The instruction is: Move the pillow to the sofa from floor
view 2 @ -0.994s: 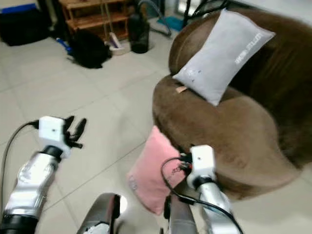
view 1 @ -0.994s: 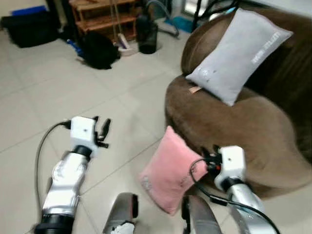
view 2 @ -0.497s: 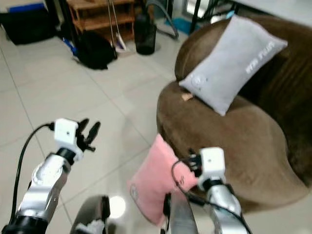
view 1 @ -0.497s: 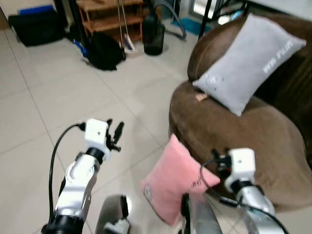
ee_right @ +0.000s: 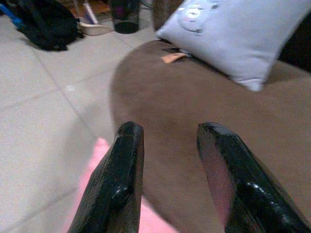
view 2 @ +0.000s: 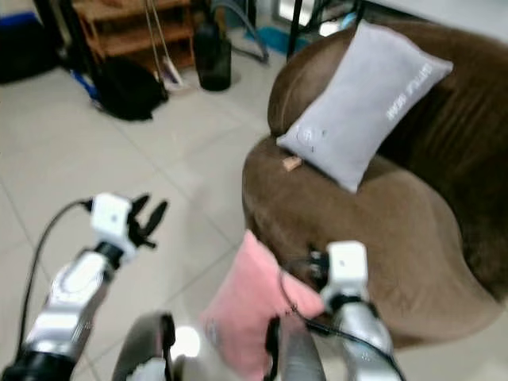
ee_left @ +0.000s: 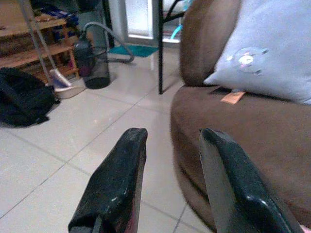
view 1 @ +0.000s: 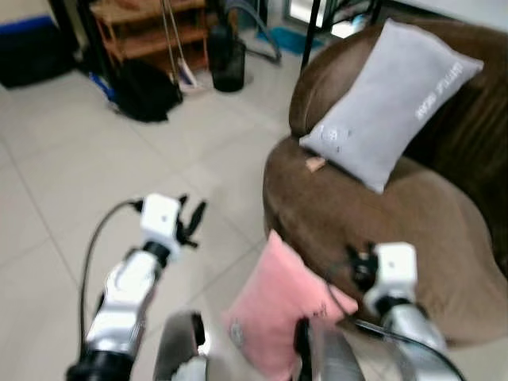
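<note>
We see the soft pink square pillow on the pale tiled floor, leaning against the front of the rounded brown fabric sofa. Our right gripper hovers just above the pillow's right corner, its fingers spread apart and holding nothing. Our left gripper hangs well to the pillow's left over bare tile, fingers likewise parted and empty. Beyond the right gripper, a light grey rectangular cushion leans on the sofa's back. Farther off stand a black bag, a dark mesh bin and a wooden shelf.
</note>
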